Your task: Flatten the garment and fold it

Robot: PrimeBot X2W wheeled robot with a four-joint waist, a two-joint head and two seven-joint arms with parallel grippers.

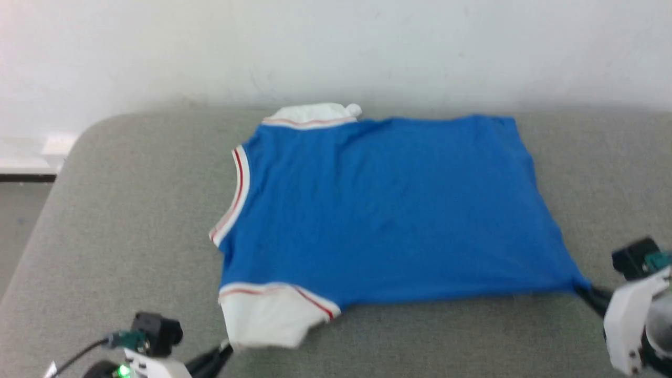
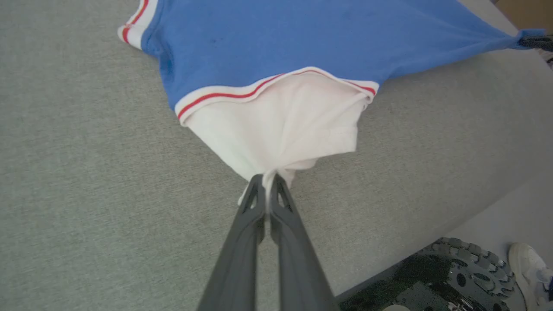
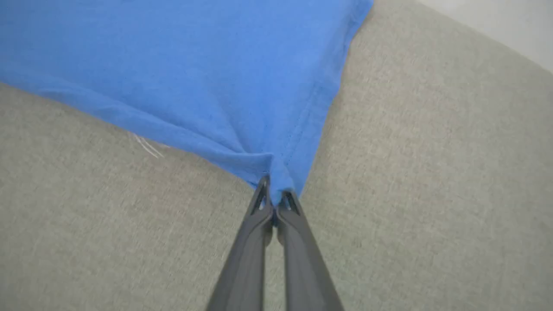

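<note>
On table (image 1: 131, 220): garment (image 1: 388, 210) spread out, wall (image 1: 336, 47) behind. At its near-left sleeve (image 2: 281, 129), left gripper (image 2: 268, 178); at near-right hem corner (image 3: 283, 183), right gripper (image 3: 275, 193).

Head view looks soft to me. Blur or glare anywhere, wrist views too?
Head view: soft all over, edges of the bright blue jersey T-shirt with white sleeves smeared, white wall washed out at upper left. Left wrist view: sharp at the left pincer. Right wrist view: grey fabric surface slightly blurred, no glare.

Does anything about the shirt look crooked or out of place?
Yes. On the garment, the far white sleeve is bunched up, not spread flat. The near sleeve is pulled to a point by the left claw; the right claw stretches the blue hem corner.
</note>
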